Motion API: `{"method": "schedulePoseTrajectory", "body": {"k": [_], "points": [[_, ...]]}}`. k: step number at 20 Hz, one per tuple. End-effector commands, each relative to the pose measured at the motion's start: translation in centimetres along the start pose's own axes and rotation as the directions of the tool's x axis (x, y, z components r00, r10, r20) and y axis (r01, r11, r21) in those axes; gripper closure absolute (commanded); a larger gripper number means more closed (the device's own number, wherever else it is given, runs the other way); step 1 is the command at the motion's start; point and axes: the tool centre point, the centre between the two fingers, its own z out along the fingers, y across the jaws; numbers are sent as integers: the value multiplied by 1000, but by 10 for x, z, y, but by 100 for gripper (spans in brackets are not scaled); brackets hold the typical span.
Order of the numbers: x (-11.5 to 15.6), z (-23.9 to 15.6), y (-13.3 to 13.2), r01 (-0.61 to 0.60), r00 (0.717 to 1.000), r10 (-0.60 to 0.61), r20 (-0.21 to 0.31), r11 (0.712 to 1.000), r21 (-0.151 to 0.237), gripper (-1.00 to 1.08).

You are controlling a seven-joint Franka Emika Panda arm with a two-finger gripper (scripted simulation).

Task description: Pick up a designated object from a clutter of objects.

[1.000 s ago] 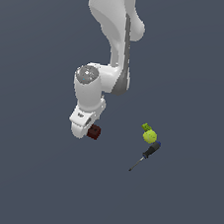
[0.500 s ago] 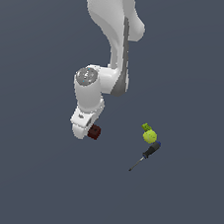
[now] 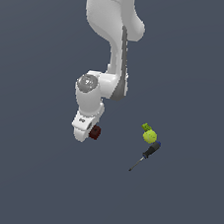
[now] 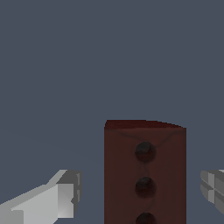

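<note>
Gripper [image 4: 140, 192] fingers [image 4: 61, 199] stand wide, either side of maroon brick [image 4: 144, 175]; no contact visible.

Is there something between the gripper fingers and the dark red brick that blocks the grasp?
Nothing visible blocks it. In the wrist view the brick sits between the two fingers, with bare gaps on both sides. The ball and screwdriver lie apart, toward the exterior view's right.

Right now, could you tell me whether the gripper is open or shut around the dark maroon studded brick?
Open. In the wrist view the gripper has a finger on each side of the dark maroon studded brick, with clear gaps between.
</note>
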Motion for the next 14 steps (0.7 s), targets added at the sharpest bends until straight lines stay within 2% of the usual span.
{"method": "schedulePoseTrajectory", "body": {"k": [1, 8, 9, 14], "points": [[0, 12, 0, 1, 1000, -1, 0, 1000, 0, -92], [0, 25, 0, 2, 1000, -2, 0, 1000, 0, -92], [0, 25, 0, 2, 1000, -2, 0, 1000, 0, 108], [0, 25, 0, 2, 1000, -2, 0, 1000, 0, 108]]}}
